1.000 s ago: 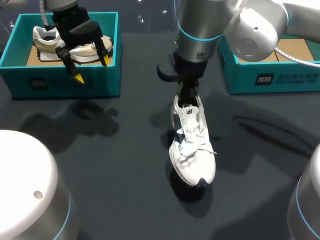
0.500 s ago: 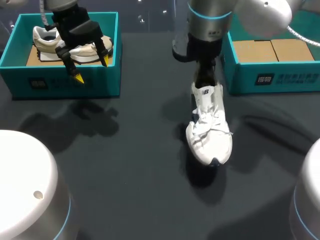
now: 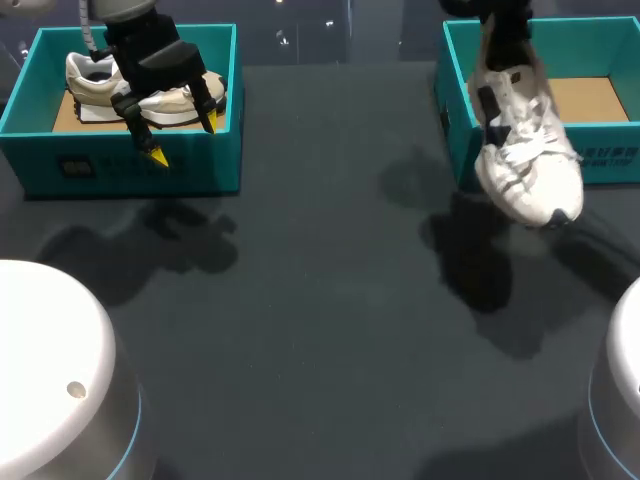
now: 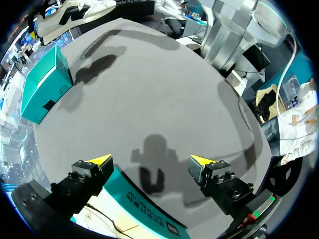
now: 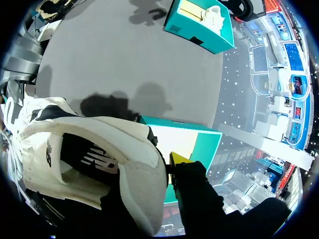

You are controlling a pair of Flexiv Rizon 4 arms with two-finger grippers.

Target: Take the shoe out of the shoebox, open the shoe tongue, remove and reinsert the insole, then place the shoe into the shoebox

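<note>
Left gripper (image 3: pixel 184 140): fingers spread wide, empty, over the front wall of the left shoebox (image 3: pixel 120 172); beige shoe (image 3: pixel 90 78) just behind it. Right gripper (image 5: pixel 163 168): clamped on the heel collar of the white shoe (image 3: pixel 525 150), which hangs toe-down beneath it, across the right shoebox (image 3: pixel 610 165) front wall.

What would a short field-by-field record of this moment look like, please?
right gripper: shut on the white shoe, holding it by the heel
white shoe: lifted off the table, at the front wall of the right shoebox, not yet inside
left gripper: open, empty, above the front wall of the left shoebox
left shoebox: holds a beige shoe
</note>
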